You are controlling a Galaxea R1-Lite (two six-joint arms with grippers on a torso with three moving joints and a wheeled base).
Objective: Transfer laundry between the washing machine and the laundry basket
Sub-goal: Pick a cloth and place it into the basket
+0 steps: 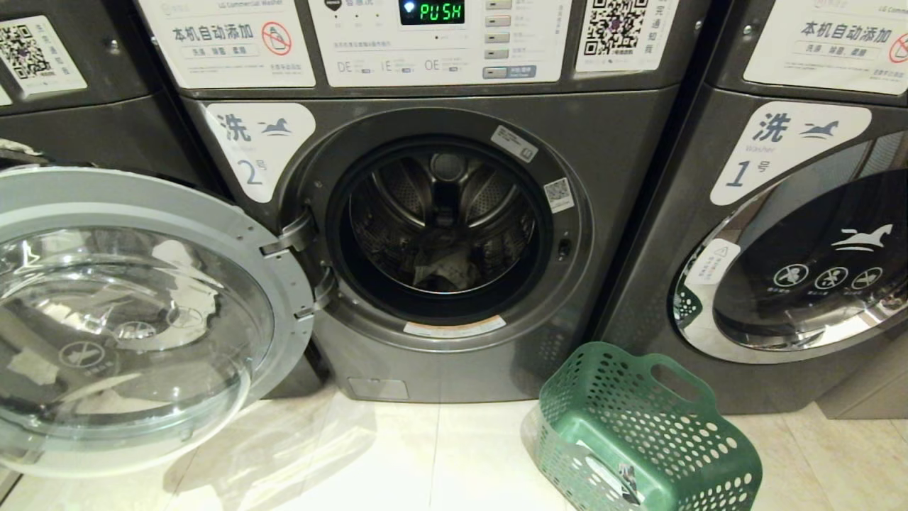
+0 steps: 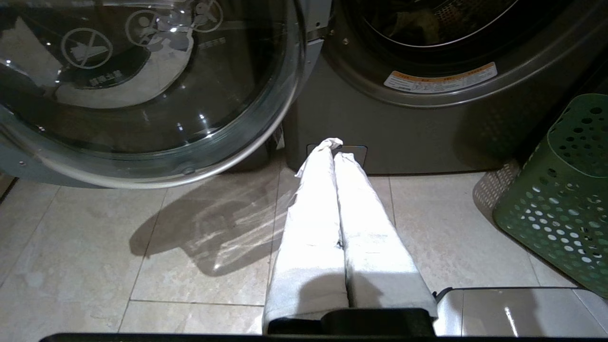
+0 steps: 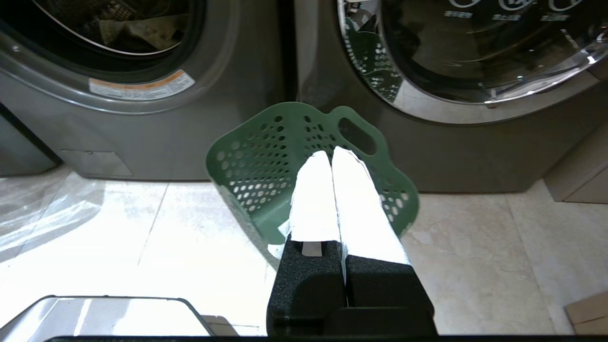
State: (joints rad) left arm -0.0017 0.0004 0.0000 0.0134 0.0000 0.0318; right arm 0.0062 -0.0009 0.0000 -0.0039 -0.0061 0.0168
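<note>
The washing machine [image 1: 425,106] marked 2 stands straight ahead with its round glass door [image 1: 106,312] swung wide open to the left. Inside the drum lies the grey-olive laundry [image 1: 443,270], also seen as laundry [image 3: 137,31] from the right wrist. The green laundry basket [image 1: 638,440] sits upright on the floor at the lower right, between the two washers. My left gripper [image 2: 334,149] is shut and empty, held low over the tiles before the washer's base. My right gripper [image 3: 331,154] is shut and empty, pointing at the laundry basket [image 3: 266,161].
The washer marked 1 [image 1: 794,234] stands to the right with its door closed. Another washer [image 1: 64,92] is partly visible at the far left. The open door overhangs the pale tiled floor [image 1: 397,461] on the left side.
</note>
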